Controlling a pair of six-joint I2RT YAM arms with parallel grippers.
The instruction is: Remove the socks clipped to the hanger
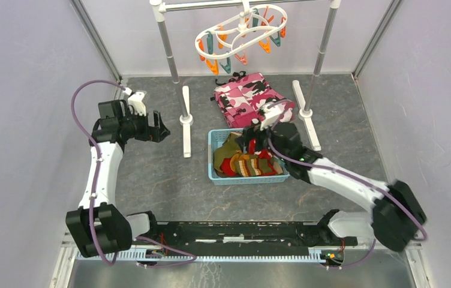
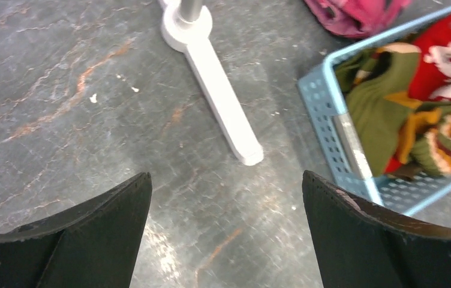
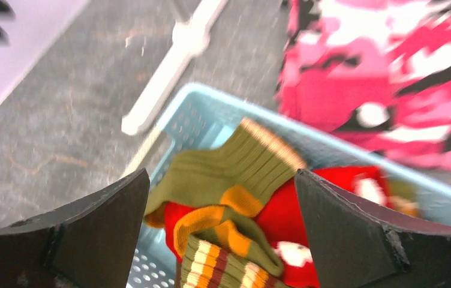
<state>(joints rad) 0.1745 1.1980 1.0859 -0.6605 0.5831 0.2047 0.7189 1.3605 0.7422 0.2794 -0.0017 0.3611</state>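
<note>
Over the basket (image 1: 212, 157), the right gripper (image 3: 222, 180) hangs wide open and empty, above the pile of socks there, while the hanger (image 1: 244, 24) is bare and the left gripper (image 2: 226, 180) sits open, aside.

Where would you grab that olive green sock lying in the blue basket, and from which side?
By its ribbed cuff, from straight above. The olive green sock lies on top of the other socks, cuff uncovered, while the walls of the basket block a sideways approach. The right gripper hangs over it, jaws wide apart, so it seems best placed.
</note>
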